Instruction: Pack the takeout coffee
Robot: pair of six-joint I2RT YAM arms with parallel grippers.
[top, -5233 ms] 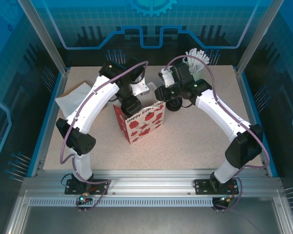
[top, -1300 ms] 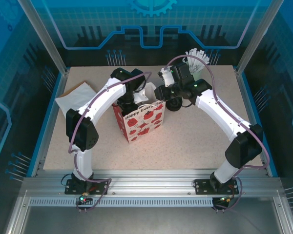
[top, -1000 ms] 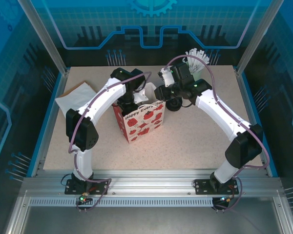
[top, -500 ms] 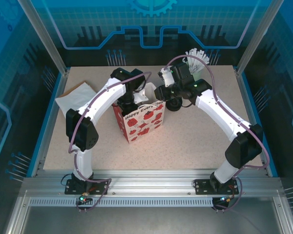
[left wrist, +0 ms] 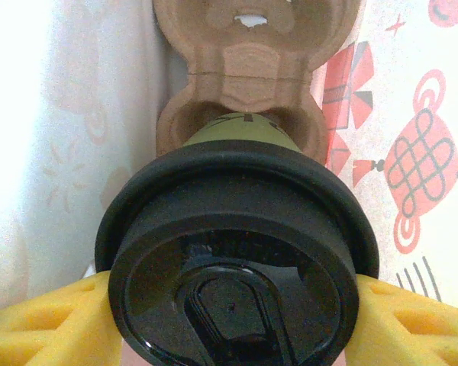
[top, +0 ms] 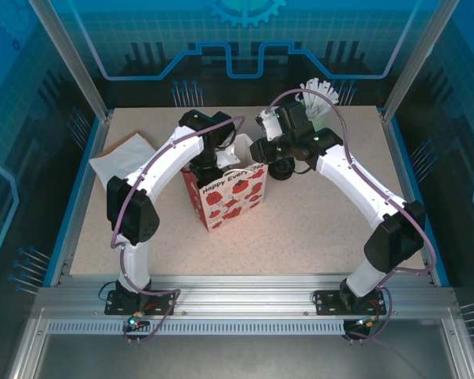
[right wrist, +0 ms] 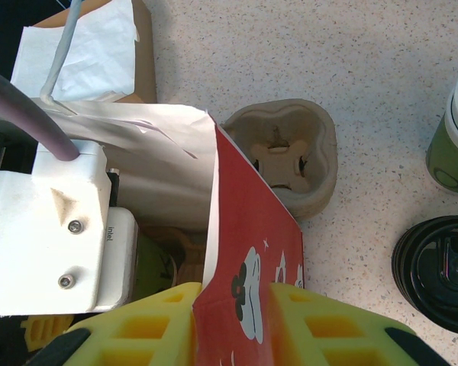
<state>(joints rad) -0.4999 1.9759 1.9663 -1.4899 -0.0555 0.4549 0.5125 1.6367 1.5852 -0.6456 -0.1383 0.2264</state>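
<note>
One olive cup, black lid — left gripper clamps it, right gripper pinches bag.

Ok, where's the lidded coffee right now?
In the left wrist view the takeout coffee is gripped by the left gripper inside the red gift bag, over the brown pulp carrier.

White paper sheet on brown card at bench's left edge; fan of white sticks near far edge; brown moulded-pulp cup carrier mid-bench.
</note>
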